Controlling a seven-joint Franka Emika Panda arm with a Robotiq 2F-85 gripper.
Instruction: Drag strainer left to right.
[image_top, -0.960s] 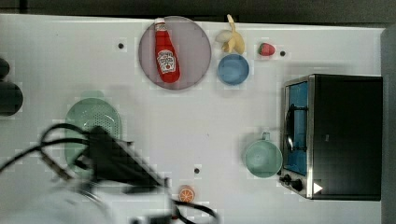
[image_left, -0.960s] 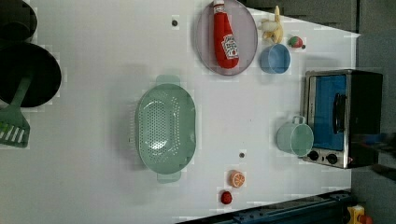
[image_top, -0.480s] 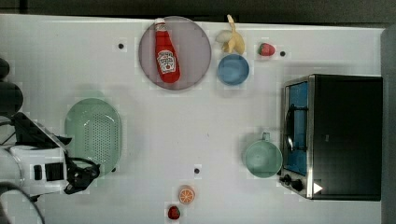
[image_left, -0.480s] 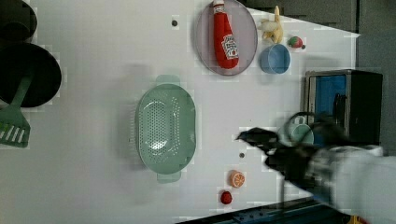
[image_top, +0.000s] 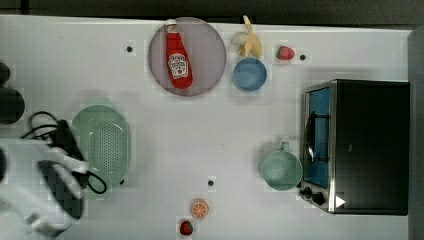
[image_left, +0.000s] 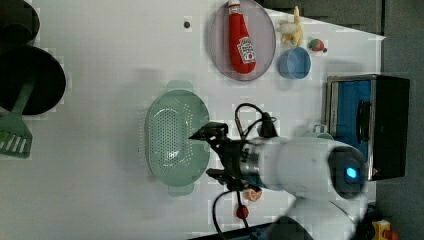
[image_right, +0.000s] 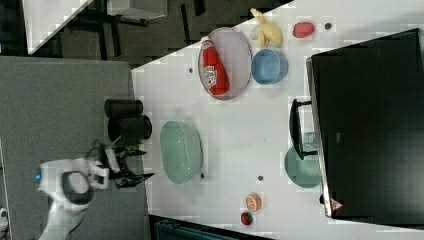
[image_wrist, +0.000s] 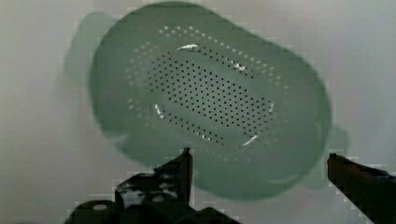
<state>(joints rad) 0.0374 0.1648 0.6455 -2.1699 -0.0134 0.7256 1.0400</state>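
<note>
Swinging in since earlier, my tool (image_left: 207, 152) hangs wide open, holding nothing, over the perforated mint oval strainer (image_left: 172, 132).

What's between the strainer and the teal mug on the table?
Nothing: in the top view, bare white tabletop runs from the strainer to the mug.
</note>
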